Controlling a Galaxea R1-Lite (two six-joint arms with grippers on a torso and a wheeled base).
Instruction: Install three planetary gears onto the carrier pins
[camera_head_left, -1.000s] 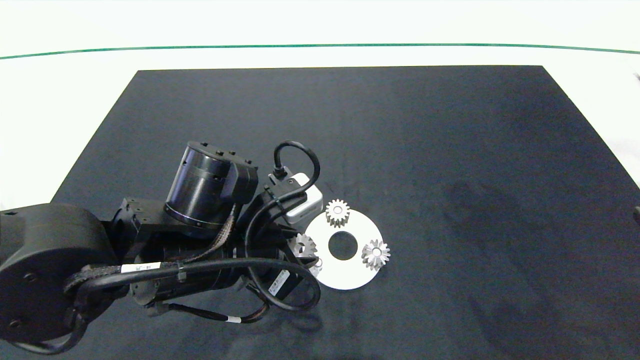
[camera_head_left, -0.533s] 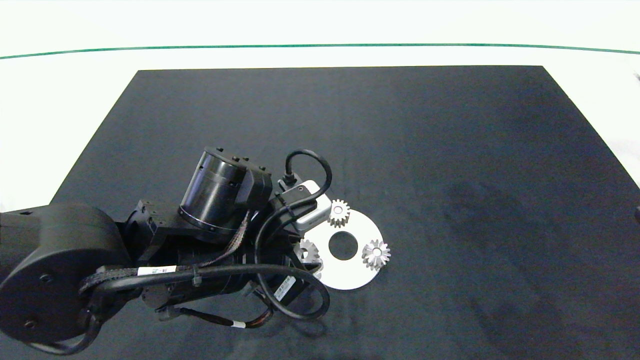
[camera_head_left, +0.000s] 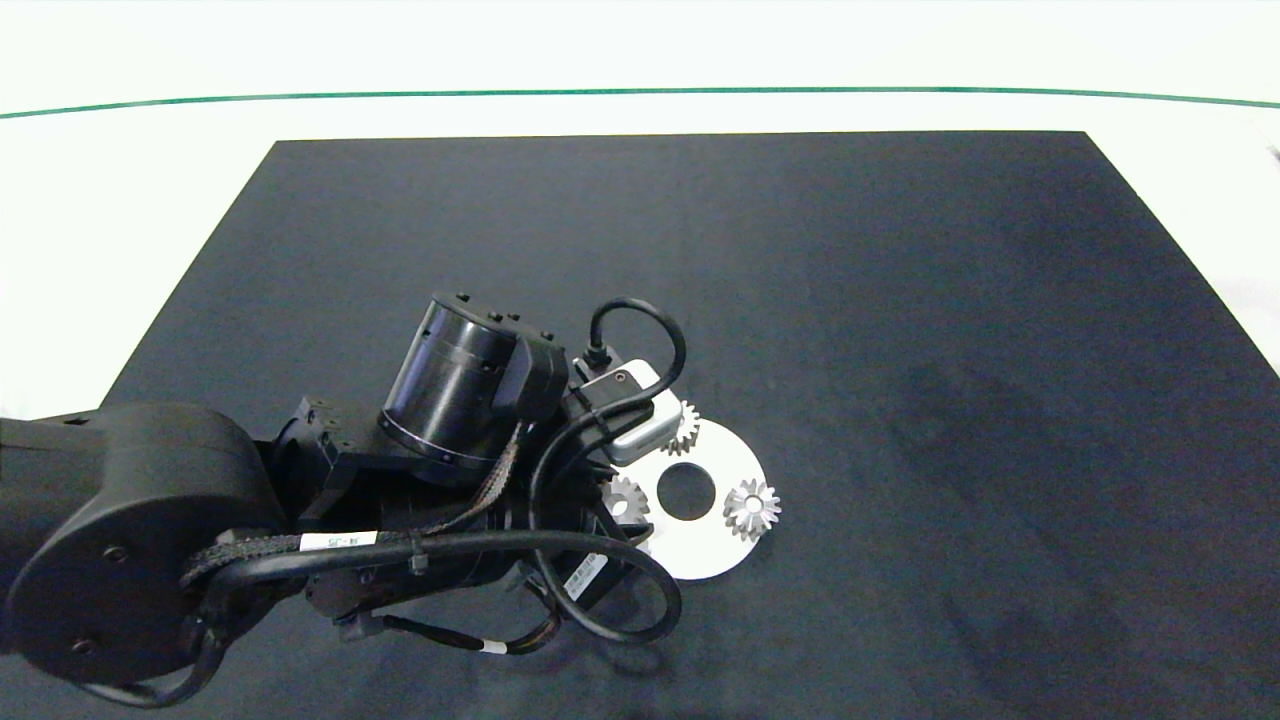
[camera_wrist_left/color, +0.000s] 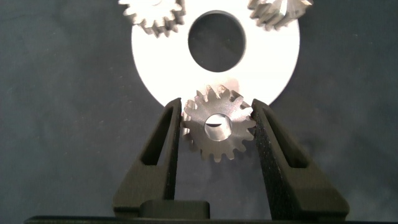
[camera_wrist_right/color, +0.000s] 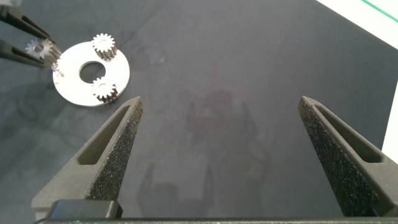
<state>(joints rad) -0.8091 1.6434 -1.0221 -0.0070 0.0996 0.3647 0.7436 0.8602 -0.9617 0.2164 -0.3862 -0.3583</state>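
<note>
Left gripper clamps a gear over what we take as the disc rim; right gripper gapes, away.

The bench is viewed steeply from overhead by the head camera. The white disc is seen very close by the left wrist camera, beyond its fingertips. The same disc is seen from afar, obliquely, by the right wrist camera. The disc is shared by all three views.

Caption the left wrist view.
Left claw grips third gear above disc; two gears already seated.
</note>
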